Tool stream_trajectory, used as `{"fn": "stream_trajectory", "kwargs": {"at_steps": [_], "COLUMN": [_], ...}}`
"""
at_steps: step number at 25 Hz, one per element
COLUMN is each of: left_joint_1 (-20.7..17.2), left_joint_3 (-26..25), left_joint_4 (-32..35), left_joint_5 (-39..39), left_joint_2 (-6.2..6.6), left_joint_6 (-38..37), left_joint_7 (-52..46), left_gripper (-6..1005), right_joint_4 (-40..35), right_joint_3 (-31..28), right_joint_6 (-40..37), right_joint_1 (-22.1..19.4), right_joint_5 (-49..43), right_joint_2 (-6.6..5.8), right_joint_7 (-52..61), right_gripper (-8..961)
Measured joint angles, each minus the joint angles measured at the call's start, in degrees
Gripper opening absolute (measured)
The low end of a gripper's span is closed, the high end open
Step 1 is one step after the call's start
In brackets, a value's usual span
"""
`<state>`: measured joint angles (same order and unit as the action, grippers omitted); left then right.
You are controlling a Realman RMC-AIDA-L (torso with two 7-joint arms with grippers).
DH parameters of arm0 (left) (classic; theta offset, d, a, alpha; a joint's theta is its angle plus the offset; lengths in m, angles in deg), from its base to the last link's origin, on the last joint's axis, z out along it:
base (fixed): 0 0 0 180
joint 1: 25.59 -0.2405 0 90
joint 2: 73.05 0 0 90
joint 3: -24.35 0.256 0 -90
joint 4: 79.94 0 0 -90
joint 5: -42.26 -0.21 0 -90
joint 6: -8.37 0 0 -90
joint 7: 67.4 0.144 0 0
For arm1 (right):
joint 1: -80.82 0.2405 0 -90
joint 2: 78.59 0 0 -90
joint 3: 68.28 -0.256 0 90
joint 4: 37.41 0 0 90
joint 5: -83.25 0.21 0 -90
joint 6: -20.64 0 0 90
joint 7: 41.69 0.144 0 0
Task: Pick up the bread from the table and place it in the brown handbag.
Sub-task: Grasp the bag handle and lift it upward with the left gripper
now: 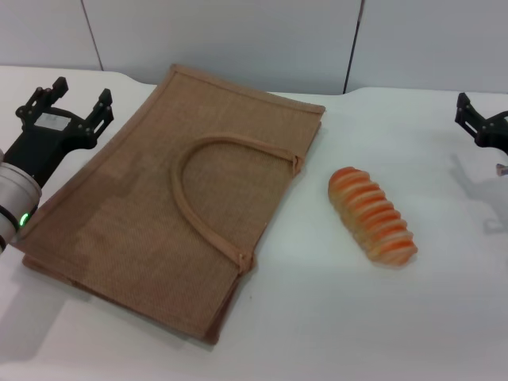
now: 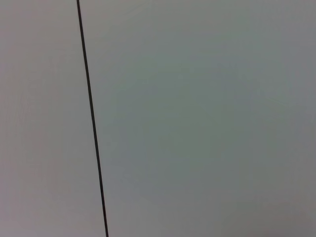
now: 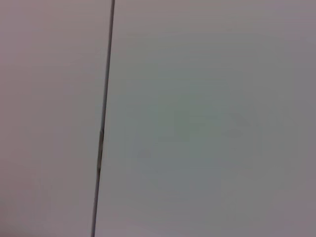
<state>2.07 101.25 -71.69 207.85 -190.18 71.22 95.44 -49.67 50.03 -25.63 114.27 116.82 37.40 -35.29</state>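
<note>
The bread [image 1: 372, 214], a glossy tan loaf with orange ridges, lies on the white table [image 1: 333, 317] right of centre. The brown handbag [image 1: 178, 194] lies flat to its left, its arched handle [image 1: 208, 190] on top. My left gripper [image 1: 70, 97] is open and empty beside the bag's left edge. My right gripper [image 1: 479, 119] is at the right edge of the head view, well apart from the bread and partly cut off. Both wrist views show only a grey panelled wall.
A grey panelled wall [image 1: 238, 40] stands behind the table. The table's far edge curves inward behind the bag. Bare tabletop lies in front of the bread and bag.
</note>
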Motion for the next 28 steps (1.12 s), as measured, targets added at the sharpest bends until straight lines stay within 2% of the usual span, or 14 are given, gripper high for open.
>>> {"fn": "stream_trajectory", "kwargs": {"at_steps": [23, 26, 28], "left_joint_1": [1.25, 1.62, 2.05], "left_joint_3": [0.32, 0.88, 0.93], "left_joint_4": [-0.01, 0.62, 1.69], "left_joint_5": [-0.32, -2.74, -6.99], "left_joint_2": [0.19, 0.59, 1.07], "left_joint_6": [-0.31, -0.33, -0.70], "left_joint_7": [-2.66, -5.93, -9.68], "left_gripper": [723, 723, 722], "right_joint_4": [0.05, 0.05, 0.03], "right_joint_3": [-0.10, -0.10, -0.10], "right_joint_6": [1.92, 2.79, 3.77], "right_joint_1": [0.66, 0.66, 0.67], "right_joint_5": [0.59, 0.64, 0.64], "right_joint_2": [-0.15, -0.15, -0.26], "right_joint_7": [0.03, 0.03, 0.03], "right_gripper": [864, 863, 863]}}
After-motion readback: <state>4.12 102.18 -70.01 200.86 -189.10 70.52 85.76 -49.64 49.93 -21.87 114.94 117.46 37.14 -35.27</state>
